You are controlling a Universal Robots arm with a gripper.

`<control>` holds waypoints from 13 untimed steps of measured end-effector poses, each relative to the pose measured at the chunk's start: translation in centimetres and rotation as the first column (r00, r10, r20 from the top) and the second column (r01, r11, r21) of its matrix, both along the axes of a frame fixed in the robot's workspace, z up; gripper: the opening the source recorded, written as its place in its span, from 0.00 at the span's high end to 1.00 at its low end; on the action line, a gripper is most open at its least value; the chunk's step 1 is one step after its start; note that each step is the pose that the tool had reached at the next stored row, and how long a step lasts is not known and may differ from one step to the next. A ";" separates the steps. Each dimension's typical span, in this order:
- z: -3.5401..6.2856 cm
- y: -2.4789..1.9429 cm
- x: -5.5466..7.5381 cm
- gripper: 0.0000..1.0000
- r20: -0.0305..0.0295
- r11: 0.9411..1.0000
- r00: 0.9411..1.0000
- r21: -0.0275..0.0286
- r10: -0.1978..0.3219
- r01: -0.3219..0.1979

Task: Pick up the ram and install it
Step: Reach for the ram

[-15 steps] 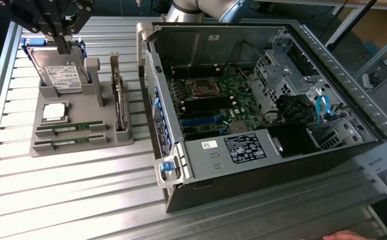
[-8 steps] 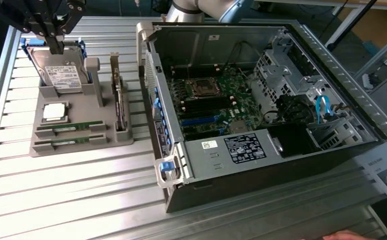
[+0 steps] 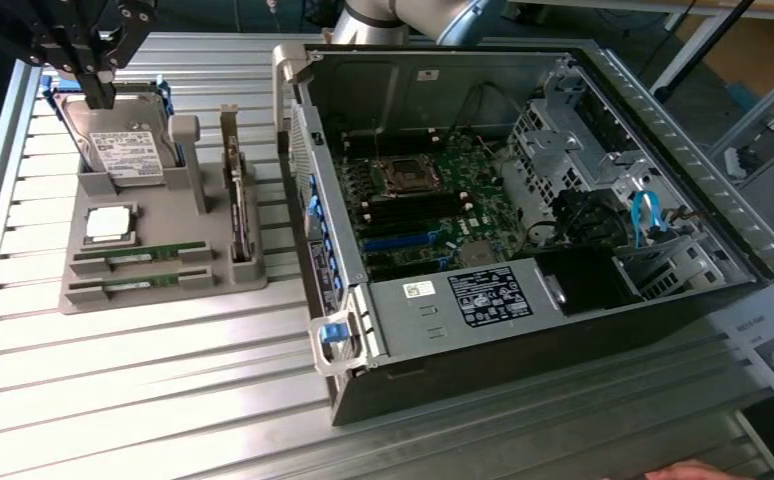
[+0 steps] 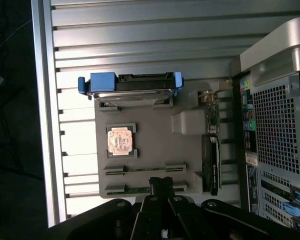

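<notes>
Two green ram sticks lie on edge in the slots of a grey holder (image 3: 160,300): one ram (image 3: 140,255) and a second ram (image 3: 140,283) beside it. In the wrist view the same sticks show as thin green strips, one ram (image 4: 145,169) and the other ram (image 4: 132,189). My gripper (image 3: 99,92) hangs well above the holder's near end, by the rams, shut and holding nothing. In the wrist view the gripper (image 4: 161,183) has its tips pressed together, over the edge of the holder nearest the rams.
The holder also carries a hard drive (image 3: 123,150) in a blue frame, a square silver processor (image 3: 108,224) and a dark card (image 3: 238,205) standing on edge. An open computer case (image 3: 521,190) with its motherboard lies at the exterior view's right. A hand (image 3: 687,470) shows at the bottom edge.
</notes>
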State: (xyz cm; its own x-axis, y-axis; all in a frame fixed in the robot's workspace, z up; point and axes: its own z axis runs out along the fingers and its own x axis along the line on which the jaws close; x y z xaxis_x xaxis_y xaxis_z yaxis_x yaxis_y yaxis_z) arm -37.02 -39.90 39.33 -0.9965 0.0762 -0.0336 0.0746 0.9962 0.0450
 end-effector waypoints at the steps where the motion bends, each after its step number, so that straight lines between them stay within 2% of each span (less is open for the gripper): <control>1: 0.00 0.00 0.0 0.90 0.000 1.000 1.000 0.000 0.000 0.000; 8: 0.00 -0.02 0.0 0.90 0.000 1.000 1.000 0.000 0.000 0.000; 13: 0.00 -0.47 0.0 0.90 0.000 1.000 1.000 0.000 0.000 0.000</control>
